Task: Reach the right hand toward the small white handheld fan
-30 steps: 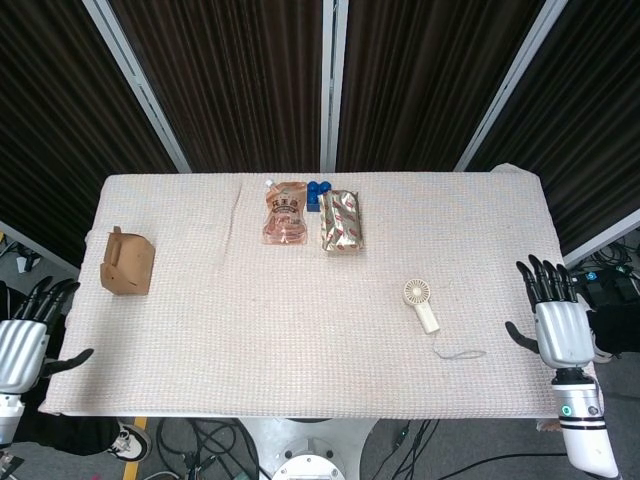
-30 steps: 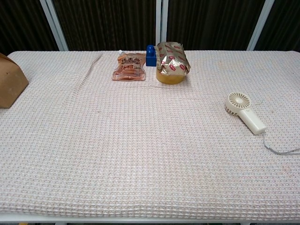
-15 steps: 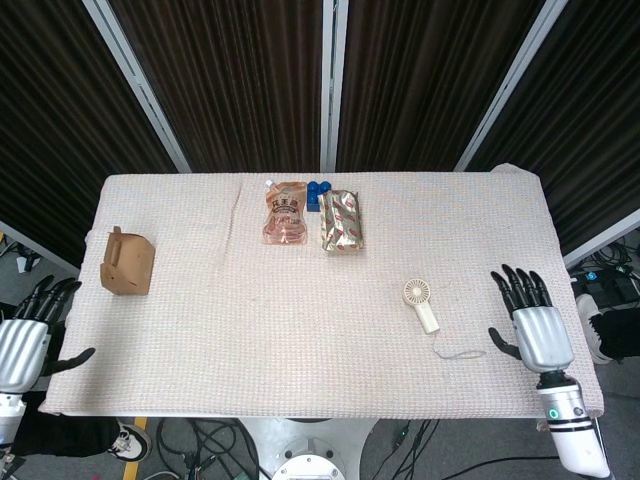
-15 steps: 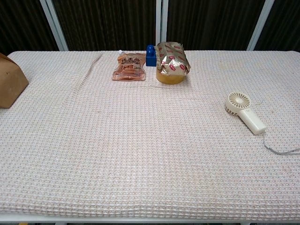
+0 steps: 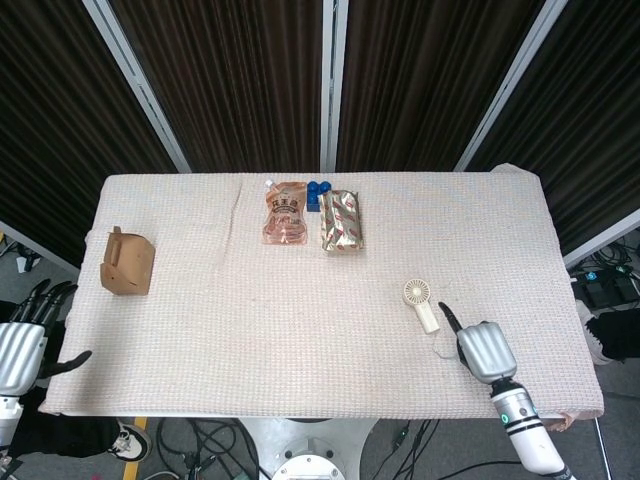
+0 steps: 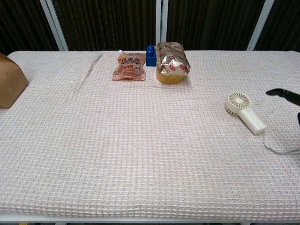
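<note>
The small white handheld fan (image 5: 420, 303) lies flat on the right half of the table, round head toward the far side and handle toward me; it also shows in the chest view, where the fan (image 6: 245, 112) trails a thin grey cord (image 6: 281, 151). My right hand (image 5: 483, 350) hovers just right of and nearer than the fan's handle, back of the hand up and holding nothing. One dark finger (image 5: 446, 316) reaches close to the handle without touching it. Only its fingertips (image 6: 282, 94) enter the chest view at the right edge. My left hand (image 5: 22, 345) hangs open off the table's left front corner.
A brown cardboard box (image 5: 128, 262) stands near the left edge. At the far middle lie an orange pouch (image 5: 286, 212), a small blue object (image 5: 317, 192) and a gold foil pack (image 5: 342, 221). The woven cloth (image 5: 250, 330) covers the table.
My right hand has swung left from over the table's right edge to just beside the fan's handle, and its fingertips now show in the chest view. The fan and left hand stayed put.
</note>
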